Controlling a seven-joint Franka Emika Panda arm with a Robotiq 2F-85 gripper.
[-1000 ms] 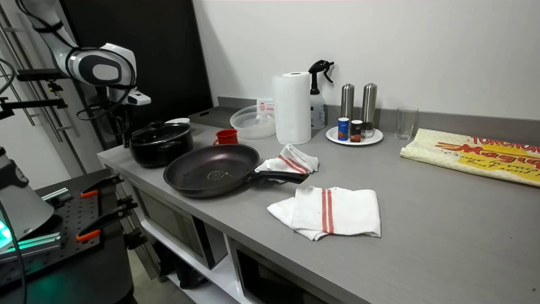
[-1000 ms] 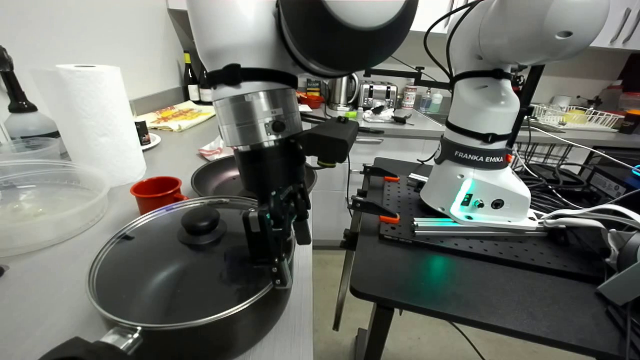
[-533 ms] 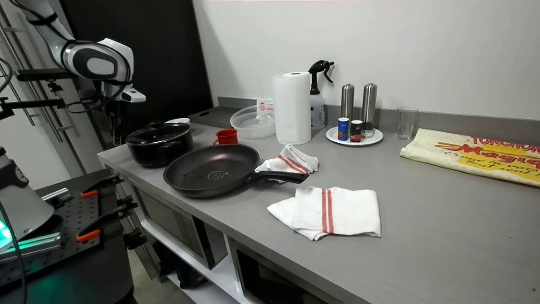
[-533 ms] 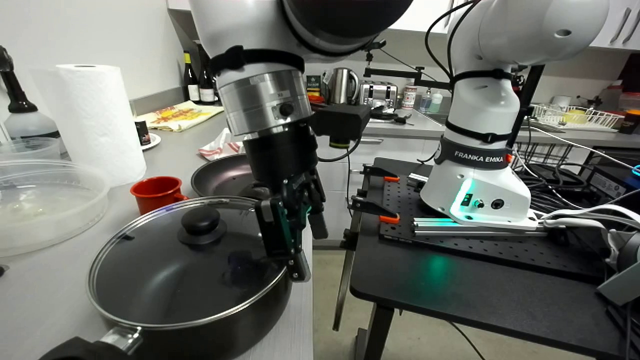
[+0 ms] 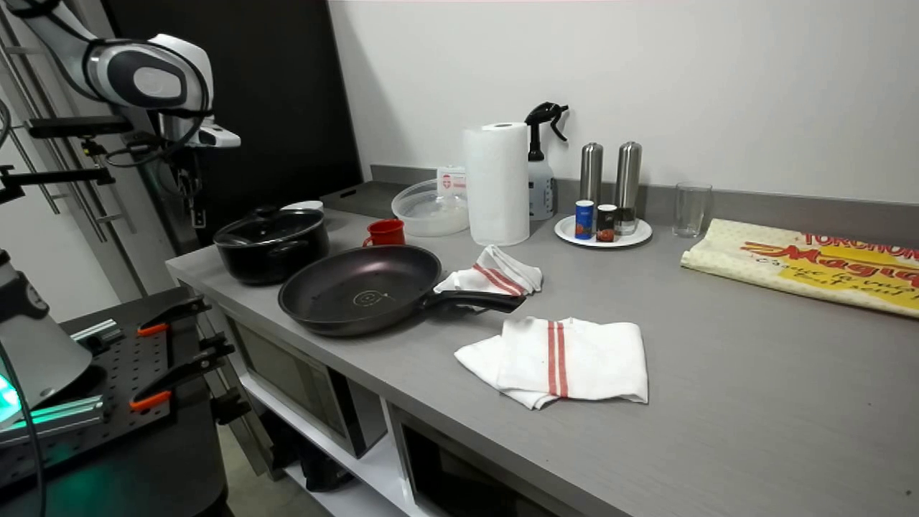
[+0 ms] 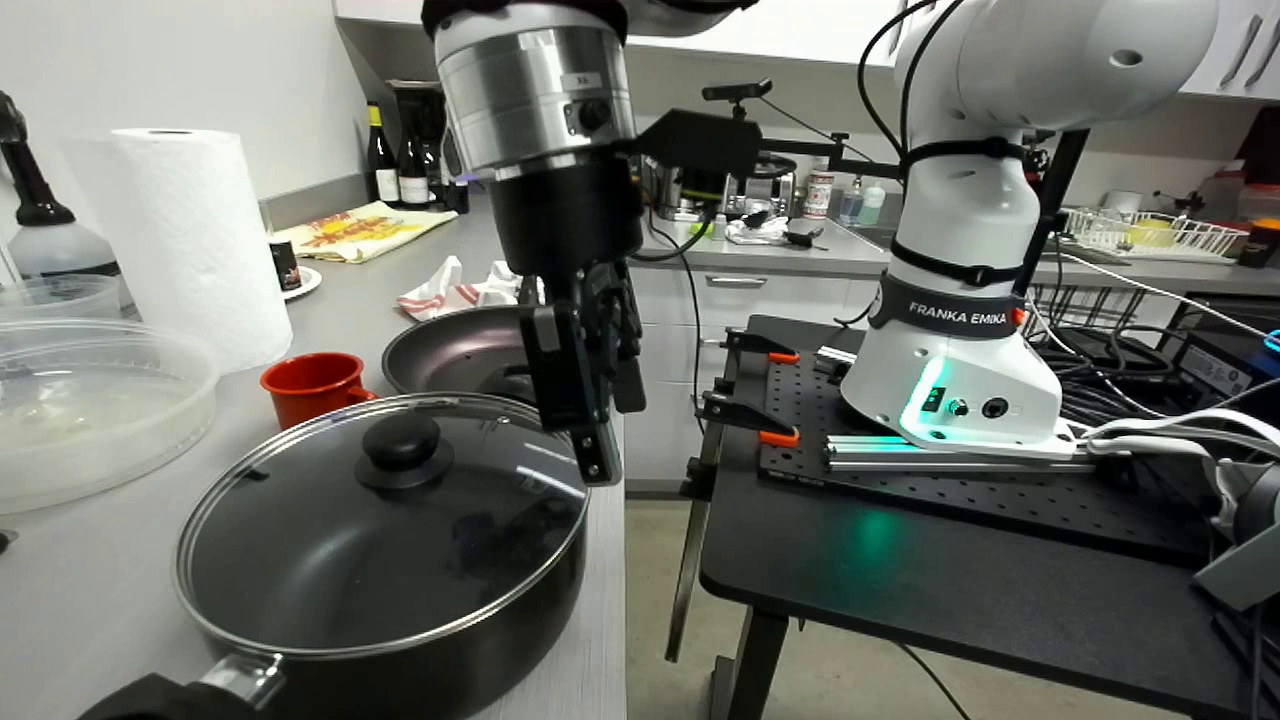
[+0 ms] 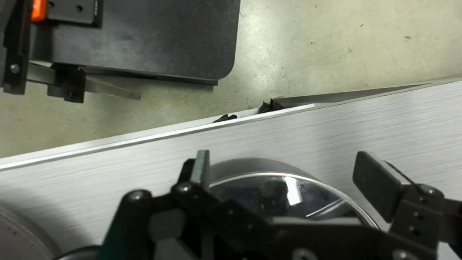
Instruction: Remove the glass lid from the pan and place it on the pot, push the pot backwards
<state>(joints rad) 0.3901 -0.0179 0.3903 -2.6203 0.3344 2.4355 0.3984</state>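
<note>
The see-through glass lid (image 5: 269, 225) with a black knob lies on the deep black pot (image 5: 276, 260). Lid (image 6: 330, 570) and pot (image 6: 470, 660) show large in an exterior view, and part of the lid (image 7: 260, 189) and pot side (image 7: 249, 165) shows in the wrist view. The wide black pan (image 5: 366, 287) sits uncovered beside the pot; it also shows in an exterior view (image 6: 455, 350) and at the wrist view's corner (image 7: 20, 234). My gripper (image 6: 614, 420) is open and empty above the pot's edge at the counter front; its fingers stand wide apart in the wrist view (image 7: 288, 177).
A red cup (image 5: 385, 232), a clear plastic tub (image 5: 431, 208) and a paper towel roll (image 5: 499, 183) stand behind the pot and pan. White towels (image 5: 567, 362) lie by the pan handle. The counter's front edge (image 7: 144, 139) runs close to the pot.
My gripper has risen but stayed above the pot's rim, near the counter's front edge. The lid, pot and pan look unmoved.
</note>
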